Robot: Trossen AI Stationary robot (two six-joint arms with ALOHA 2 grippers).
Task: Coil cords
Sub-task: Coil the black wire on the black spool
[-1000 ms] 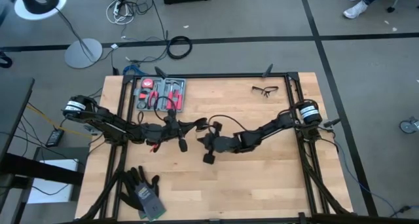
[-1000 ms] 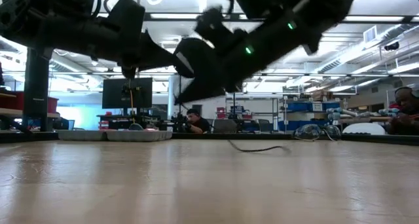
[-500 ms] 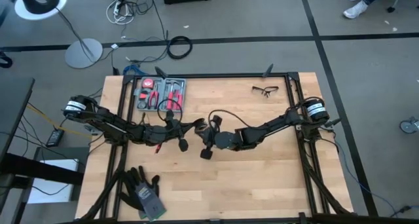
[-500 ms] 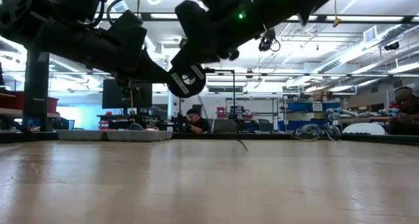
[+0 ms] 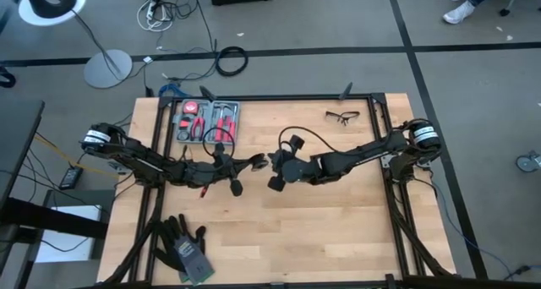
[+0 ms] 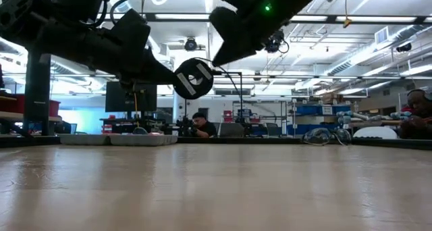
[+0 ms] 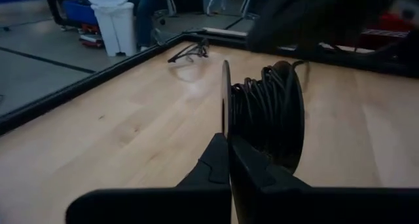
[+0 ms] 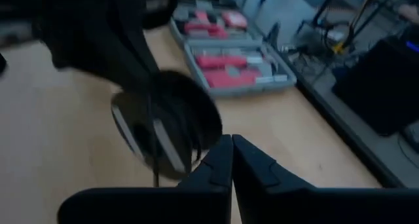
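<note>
The left tool (image 7: 228, 160) clamps the edge of the round black disc-shaped puck (image 7: 226, 106), thin black cord (image 7: 265, 112) wound thick beside it, held above mid worktop (image 5: 338, 213); the disc stands on edge, its axis level. The right tool (image 8: 232, 160), fingers closed on the cord, hovers just beside it

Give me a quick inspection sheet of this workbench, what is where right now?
Surface: wooden table, bare in front.
Job's things: thin black cord wound on a round puck, held above the table.
Clutter: tool tray, safety glasses, gloves.
Grippers: left gripper shut on the puck's edge; right gripper shut, beside the puck.
Cables: a loose cord loop arches over the right arm.
Surroundings: floor cables, lamp stand, people seated behind.
</note>
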